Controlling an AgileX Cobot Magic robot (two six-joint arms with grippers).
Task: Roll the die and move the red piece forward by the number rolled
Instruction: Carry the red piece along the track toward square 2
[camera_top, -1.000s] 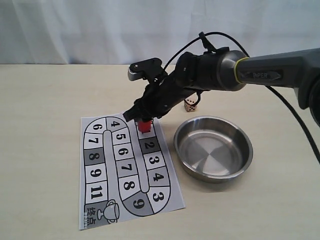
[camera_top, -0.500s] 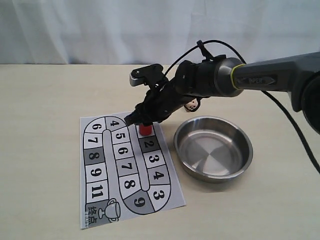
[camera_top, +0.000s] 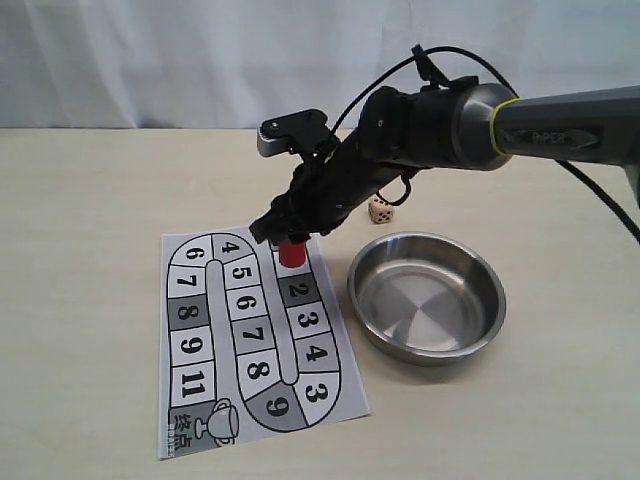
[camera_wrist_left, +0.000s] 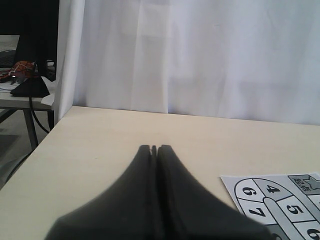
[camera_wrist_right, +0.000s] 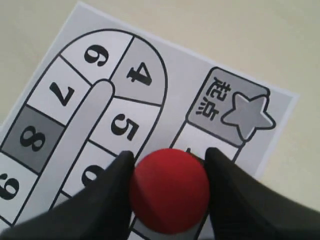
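Right gripper (camera_top: 290, 238): reaches across from the right side of the exterior view and stands over the upper end of the printed board (camera_top: 250, 340). Its two fingers are closed on the red piece (camera_top: 291, 253), one at each side. The right wrist view confirms this: the gripper (camera_wrist_right: 170, 156) flanks the red piece (camera_wrist_right: 170, 190), and both dark fingers (camera_wrist_right: 117, 185) are pressed to its rounded sides.

Red piece: upright, over the square directly above the one marked 2, next below the star square on the board (camera_wrist_right: 75, 115). Its base appears to be at or just above the paper; contact cannot be confirmed from either view.

Left gripper (camera_wrist_left: 155, 148): fingers together with nothing between them, held above the table (camera_wrist_left: 100, 135). A corner of the board (camera_wrist_left: 270, 195) lies off to one side of it, and a white curtain (camera_wrist_left: 200, 55) hangs behind.

Die (camera_top: 380, 210): resting on the table (camera_top: 90, 220), off the board, behind the steel bowl (camera_top: 430, 305) and apart from it, just below the right arm as seen in the exterior view. Its pips are too small to count.

Steel bowl: stands on the table just beside the board's right edge.
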